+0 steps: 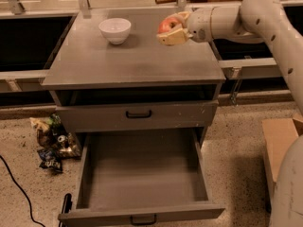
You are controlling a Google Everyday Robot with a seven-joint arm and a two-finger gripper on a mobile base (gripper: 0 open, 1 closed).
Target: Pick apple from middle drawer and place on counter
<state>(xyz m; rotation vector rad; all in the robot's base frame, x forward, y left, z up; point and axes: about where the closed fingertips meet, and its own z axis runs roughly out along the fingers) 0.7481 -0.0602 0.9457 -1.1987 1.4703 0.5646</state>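
My gripper (170,29) reaches in from the right over the counter (128,63) and is shut on the apple (166,24), a small red one with a yellowish blush. It holds the apple just above the counter's right rear part, to the right of the white bowl. The middle drawer (142,174) stands pulled out below, its grey floor bare, with a small black handle on its front edge.
A white bowl (115,30) stands on the counter's rear left. A closed drawer front with a black handle (138,113) sits above the open one. Snack packets (52,141) and a black cable lie on the floor at left; a cardboard box (279,141) is at right.
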